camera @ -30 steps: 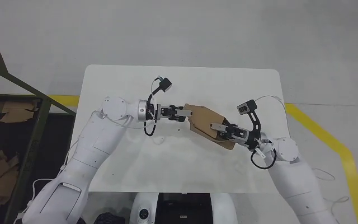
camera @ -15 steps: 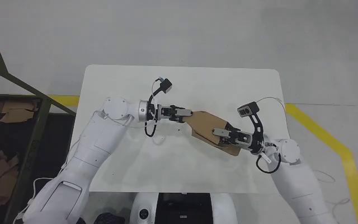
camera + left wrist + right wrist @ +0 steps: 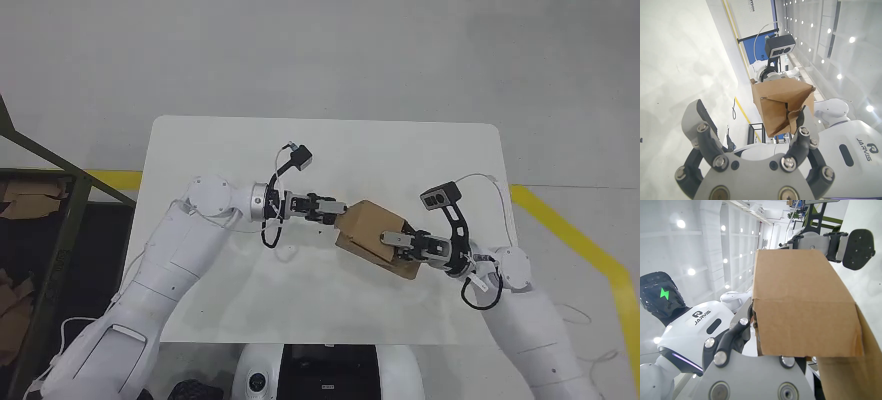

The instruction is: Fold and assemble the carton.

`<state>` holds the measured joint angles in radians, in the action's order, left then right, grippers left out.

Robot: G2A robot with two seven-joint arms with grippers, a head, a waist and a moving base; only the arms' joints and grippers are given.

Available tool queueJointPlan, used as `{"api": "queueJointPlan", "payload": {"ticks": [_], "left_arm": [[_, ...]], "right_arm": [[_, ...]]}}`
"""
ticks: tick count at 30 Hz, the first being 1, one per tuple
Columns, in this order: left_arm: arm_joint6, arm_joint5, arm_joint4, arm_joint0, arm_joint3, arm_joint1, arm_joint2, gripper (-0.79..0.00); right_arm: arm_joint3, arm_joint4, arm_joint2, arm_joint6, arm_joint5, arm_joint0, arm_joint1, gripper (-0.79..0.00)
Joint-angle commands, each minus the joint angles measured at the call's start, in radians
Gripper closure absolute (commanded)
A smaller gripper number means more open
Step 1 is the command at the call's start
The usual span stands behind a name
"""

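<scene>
1. I'm looking down on a white table standing on a pale grey floor. A yellow floor line runs past it on one side, and a dark frame holding cardboard scraps stands off the other.
2. The carton is brown cardboard and sits over the middle of the table, between my two arms. From the left wrist view it is raised off the surface and tilted, with its folded end flaps facing that camera.
3. My left gripper is at the carton's end nearest that arm. Its claw is spread wide, and from its own camera one fingertip touches the edge of an end flap while the other stands well apart from the cardboard.
4. My right gripper is at the opposite end and lies along the carton's upper side. It is clamped on a carton wall. From its own camera I see one finger pressed beside the cardboard edge, and the other is hidden behind the panel.
5. In the right wrist view the left gripper's black pad sits just beside the carton's far corner.
</scene>
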<state>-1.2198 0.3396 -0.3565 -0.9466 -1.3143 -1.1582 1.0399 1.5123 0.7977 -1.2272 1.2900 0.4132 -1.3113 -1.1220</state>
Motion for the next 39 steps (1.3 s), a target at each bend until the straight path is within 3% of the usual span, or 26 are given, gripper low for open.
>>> {"api": "queueJointPlan", "payload": {"ticks": [1,16,39], "left_arm": [[-0.002,0.003,0.001,-0.002,-0.004,0.0,-0.002,-0.785],[-0.02,0.021,0.011,-0.024,-0.051,0.006,-0.016,-0.785],[-0.014,0.019,0.018,-0.027,-0.069,0.011,-0.033,-0.785]], "right_arm": [[-0.003,0.016,0.004,0.014,-0.004,0.003,-0.001,0.0],[-0.051,0.09,0.04,0.067,-0.032,0.037,-0.014,0.0],[-0.066,0.065,0.055,0.083,-0.039,0.049,-0.021,0.0]]}}
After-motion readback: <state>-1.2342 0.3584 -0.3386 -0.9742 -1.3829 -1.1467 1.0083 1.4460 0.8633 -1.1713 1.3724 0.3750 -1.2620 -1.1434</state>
